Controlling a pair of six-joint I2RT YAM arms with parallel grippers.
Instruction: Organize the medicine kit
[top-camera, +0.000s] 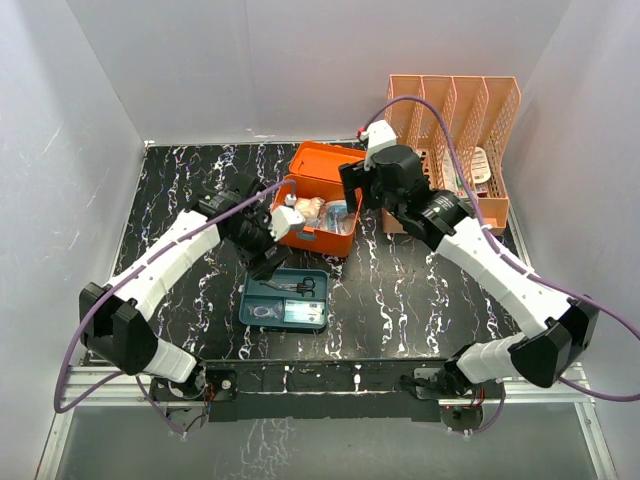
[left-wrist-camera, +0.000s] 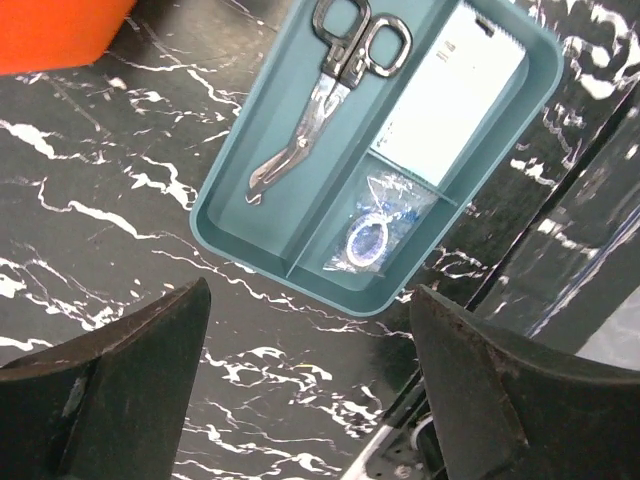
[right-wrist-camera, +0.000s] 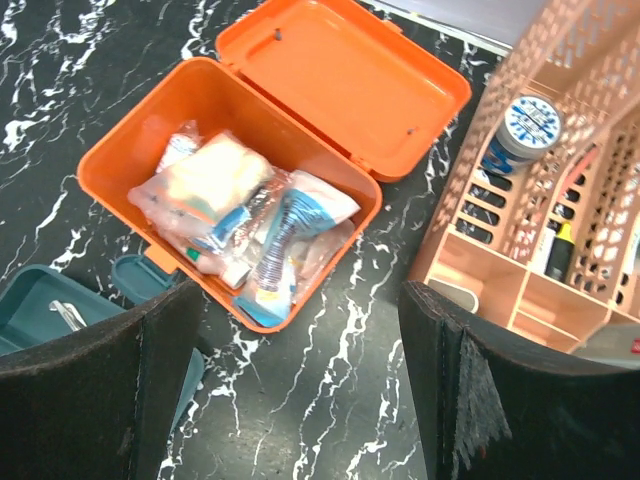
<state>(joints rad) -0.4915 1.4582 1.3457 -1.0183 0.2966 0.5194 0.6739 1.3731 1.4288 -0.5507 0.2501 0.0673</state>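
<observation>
Two containers shared the work. The orange medicine kit lay on the black marbled table with its lid thrown back. Its teal divided tray sat outside the box, near its front, toward the arms. I judged the tray was out so the deeper well could be reached, where wrapped packets were heaped loosely. The tray kept its contents sorted by compartment. Angled shears lay in the long one, a flat white packet in the second, and a small bagged blue item in the third. The peach slatted file organizer stood just beside the kit with more supplies in its slots, probably stock yet to be sorted.

The left gripper hung above the tray's far edge, jaws spread wide, holding nothing and touching nothing. The right gripper hovered above the kit's right end, jaws equally wide and empty.
</observation>
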